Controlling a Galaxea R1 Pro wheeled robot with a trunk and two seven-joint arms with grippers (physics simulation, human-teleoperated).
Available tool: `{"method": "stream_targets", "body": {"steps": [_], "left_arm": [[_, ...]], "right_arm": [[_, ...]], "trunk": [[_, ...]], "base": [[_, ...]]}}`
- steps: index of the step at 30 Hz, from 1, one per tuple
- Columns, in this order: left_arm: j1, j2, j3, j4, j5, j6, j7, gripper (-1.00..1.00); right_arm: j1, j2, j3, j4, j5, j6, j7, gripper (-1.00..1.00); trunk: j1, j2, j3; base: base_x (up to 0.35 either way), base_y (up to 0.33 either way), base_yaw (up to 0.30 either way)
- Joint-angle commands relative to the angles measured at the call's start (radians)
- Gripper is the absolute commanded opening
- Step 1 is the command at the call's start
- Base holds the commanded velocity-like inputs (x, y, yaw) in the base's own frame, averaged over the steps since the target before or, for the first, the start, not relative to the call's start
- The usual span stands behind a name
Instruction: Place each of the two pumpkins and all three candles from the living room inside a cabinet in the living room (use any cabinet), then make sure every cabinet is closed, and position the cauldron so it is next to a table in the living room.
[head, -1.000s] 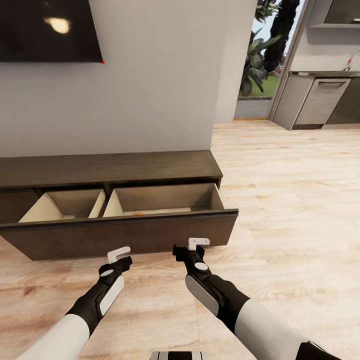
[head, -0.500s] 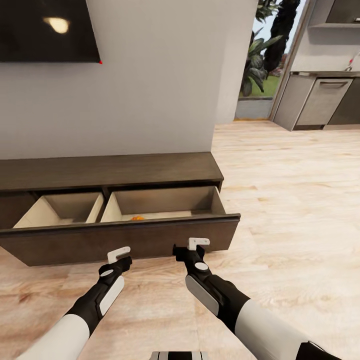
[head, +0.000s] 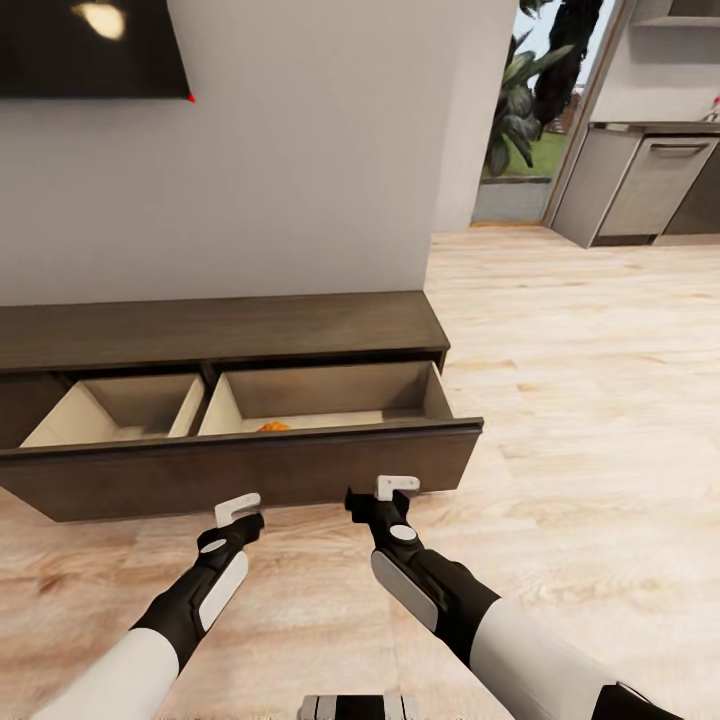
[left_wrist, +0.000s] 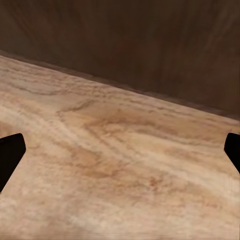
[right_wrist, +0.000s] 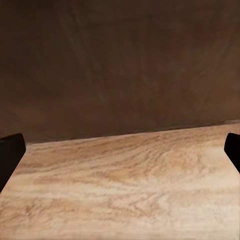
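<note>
Pale wood-plank floor (head: 600, 420) runs under the long dark-brown wooden cabinet (head: 220, 330) (drawers out); my left tool (head: 238, 510) and right tool (head: 385, 492) hang wide, empty.

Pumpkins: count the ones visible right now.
1: a pumpkin peeks above the front of the cabinet's open right-hand compartment. Others may be hidden behind that front.

The room is evenly bright and soft, with daylight in the doorway (head: 520, 130) right of the cabinet (head: 230, 330). A lamp's glare glints on the dark screen (head: 90, 45) above it. Its open drawers hold shadow. Both wrist views look blurry and coarse.
</note>
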Motion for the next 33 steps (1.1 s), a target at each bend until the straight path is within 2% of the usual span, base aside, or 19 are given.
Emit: {"method": "stream_targets", "body": {"steps": [1, 10, 14, 16, 20, 24, 33], "left_arm": [[0.0, 0.002, -0.007, -0.002, 0.006, 0.004, 0.01, 1.0], [-0.001, 0.002, -0.005, -0.002, 0.005, 0.003, 0.01, 1.0], [0.0, 0.002, -0.005, -0.002, 0.006, -0.044, 0.01, 1.0], [0.0, 0.003, -0.006, 0.001, 0.005, -0.08, 0.01, 1.0], [0.0, 0.002, -0.007, 0.009, 0.008, -0.106, 0.01, 1.0], [0.0, 0.001, -0.008, 0.011, 0.008, -0.112, 0.01, 1.0], [0.0, 0.0, -0.009, 0.032, 0.002, -0.114, 0.01, 1.0]], "right_arm": [[-0.001, 0.0, 0.004, -0.002, -0.002, 0.005, -0.007, 1.0], [-0.002, 0.0, 0.005, 0.008, 0.001, 0.0, 0.032, 1.0], [-0.003, 0.006, 0.014, 0.096, 0.053, -0.047, 0.055, 1.0], [-0.003, 0.009, 0.016, 0.173, 0.079, -0.074, 0.078, 1.0], [-0.003, 0.011, 0.016, 0.317, 0.098, -0.106, 0.127, 1.0], [-0.003, 0.012, 0.016, 0.383, 0.102, -0.141, 0.151, 1.0], [-0.003, 0.012, 0.012, 0.398, 0.091, -0.151, 0.155, 1.0]], "trunk": [[0.0, -0.001, -0.005], [0.004, -0.003, -0.04], [0.006, -0.004, -0.055], [0.007, -0.004, -0.063], [0.009, -0.005, -0.078], [0.009, -0.005, -0.078], [0.009, -0.005, -0.078]], "base": [[0.0, 0.0, 0.0], [0.0, 0.0, 0.0], [0.0, 0.0, 0.0], [0.0, 0.0, 0.0], [0.0, 0.0, 0.0], [0.0, 0.0, 0.0], [0.0, 0.0, 0.0]]}}
